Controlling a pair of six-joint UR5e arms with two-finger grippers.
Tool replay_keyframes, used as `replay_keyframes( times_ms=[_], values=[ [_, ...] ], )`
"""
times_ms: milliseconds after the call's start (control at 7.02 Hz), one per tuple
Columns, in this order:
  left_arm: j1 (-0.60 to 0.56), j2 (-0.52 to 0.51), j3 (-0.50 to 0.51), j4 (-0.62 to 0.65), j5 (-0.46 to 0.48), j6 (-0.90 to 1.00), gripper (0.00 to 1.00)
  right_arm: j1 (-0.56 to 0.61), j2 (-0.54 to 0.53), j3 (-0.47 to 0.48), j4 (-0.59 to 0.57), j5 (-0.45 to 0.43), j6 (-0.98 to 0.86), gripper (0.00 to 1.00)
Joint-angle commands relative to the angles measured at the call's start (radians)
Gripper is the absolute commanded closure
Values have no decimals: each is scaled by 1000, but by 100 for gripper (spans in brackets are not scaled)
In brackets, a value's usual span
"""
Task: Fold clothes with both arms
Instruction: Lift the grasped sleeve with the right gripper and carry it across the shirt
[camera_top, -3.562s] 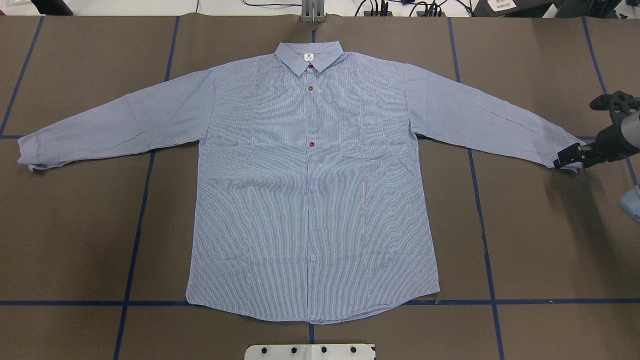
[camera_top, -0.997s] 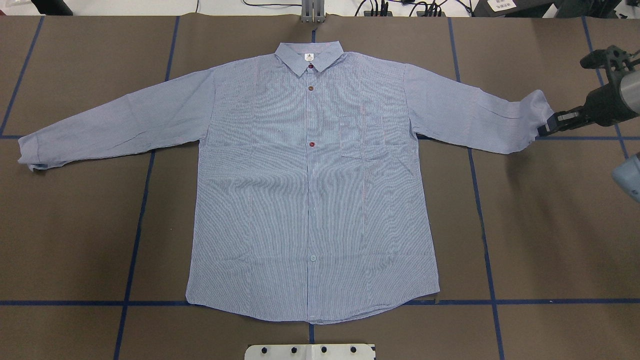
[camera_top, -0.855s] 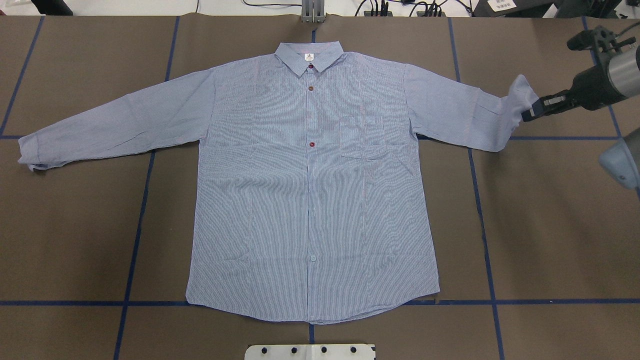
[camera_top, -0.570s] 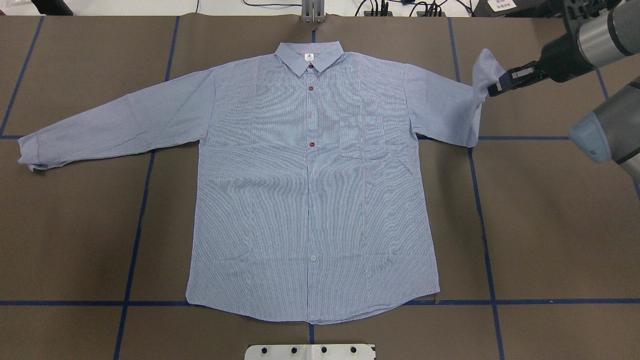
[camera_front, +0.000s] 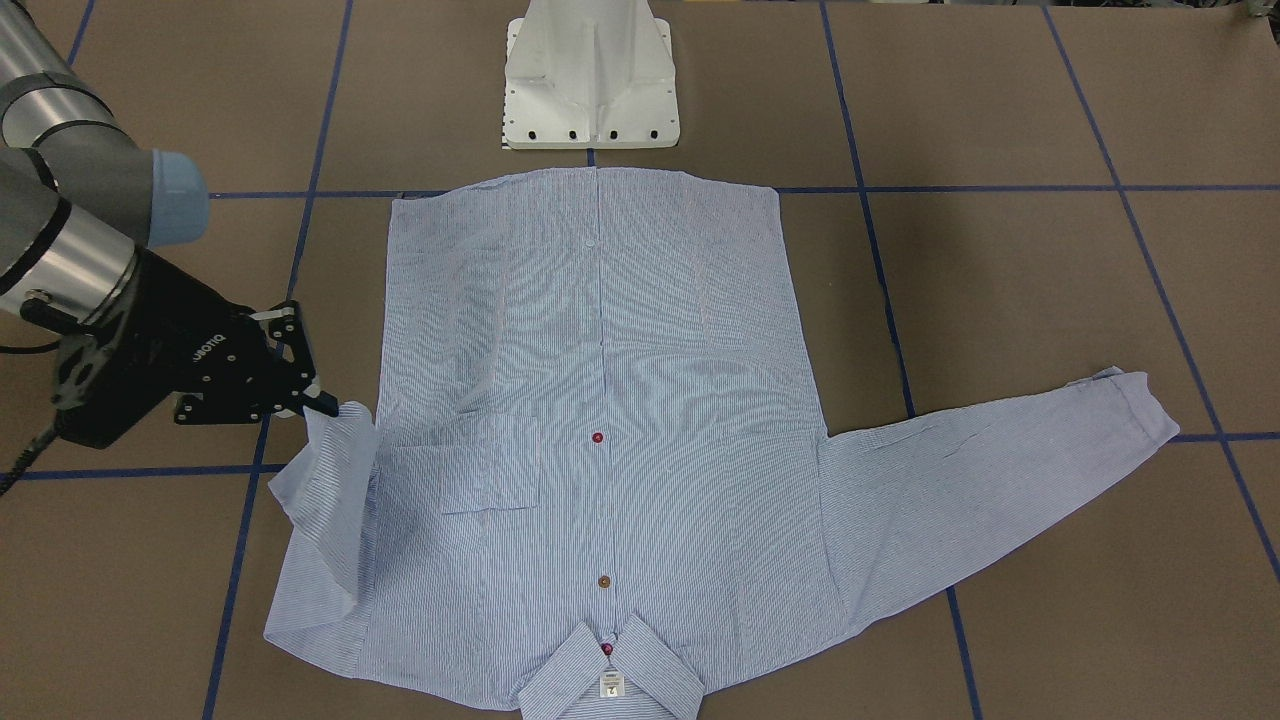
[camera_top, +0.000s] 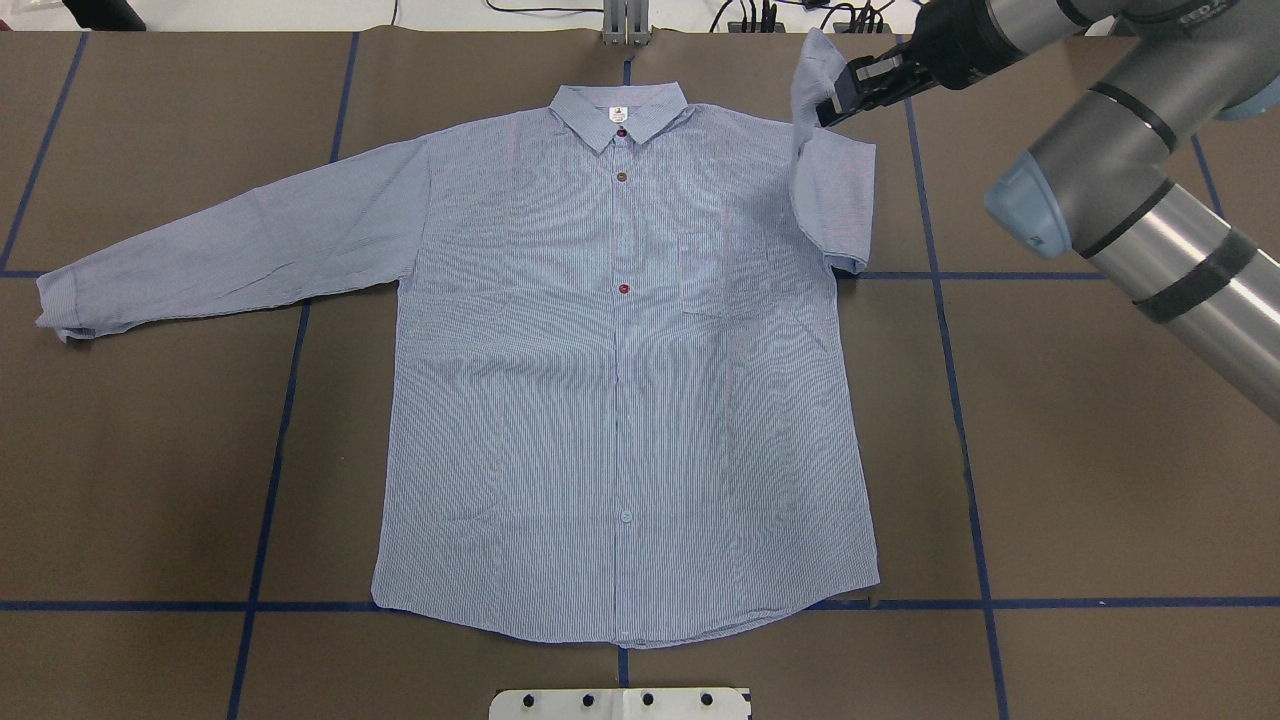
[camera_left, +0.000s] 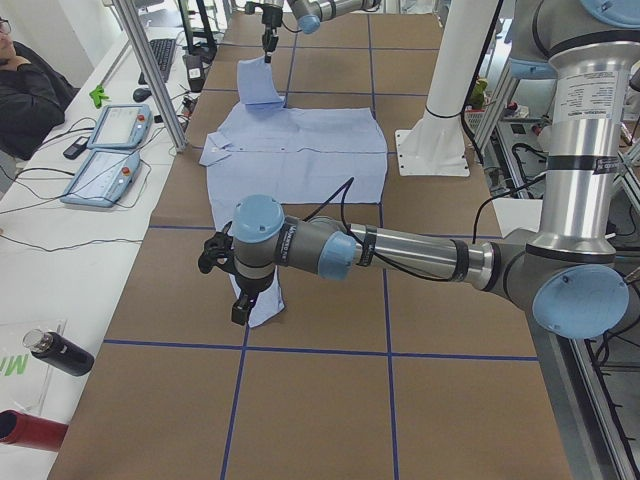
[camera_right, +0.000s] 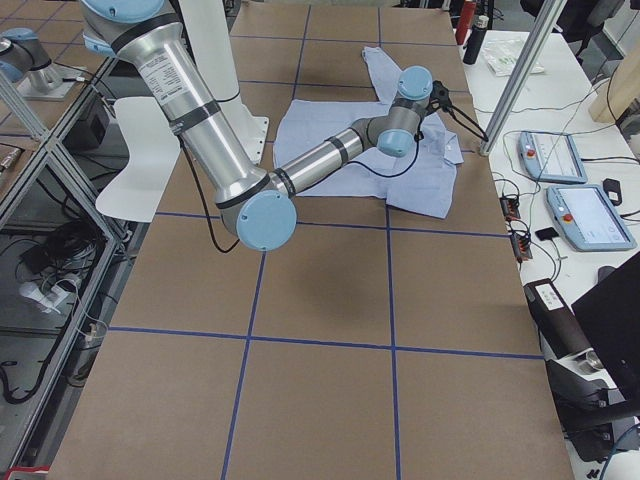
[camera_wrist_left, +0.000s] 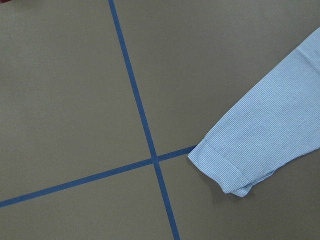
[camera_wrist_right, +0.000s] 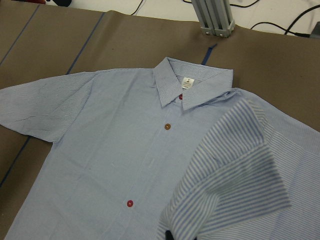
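right gripper (camera_top: 830, 99) pinches shirt (camera_top: 620, 400) cuff above its shoulder.

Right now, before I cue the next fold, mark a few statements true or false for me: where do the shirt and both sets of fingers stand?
1. The right fingers hold one sleeve's cuff up off the table. True.
2. The other sleeve is folded across the chest. False: it lies stretched out flat on the table.
3. The shirt lies front up, collar and buttons showing. True.
4. The left fingers grip the hem. False: they hang at the outstretched sleeve's end, away from the hem.
5. The lifted sleeve covers the chest pocket. False: the pocket is in plain view.
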Motion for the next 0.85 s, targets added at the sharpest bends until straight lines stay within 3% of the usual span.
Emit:
replay_keyframes(
  times_ms=[0, 142, 427, 712],
  values=[
    [0, 0, 0, 1, -1, 0, 0, -45, 129, -45, -70, -59, 1, 100],
    [0, 2, 3, 1, 0, 0, 0, -71, 169, -45, -125, -96, 1, 100],
    [0, 2, 5, 1, 0, 0, 0, -136, 175, -49, -124, -198, 1, 100],
    [0, 2, 9, 1, 0, 0, 0, -166, 178, -52, -124, -237, -1, 100]
  ],
)
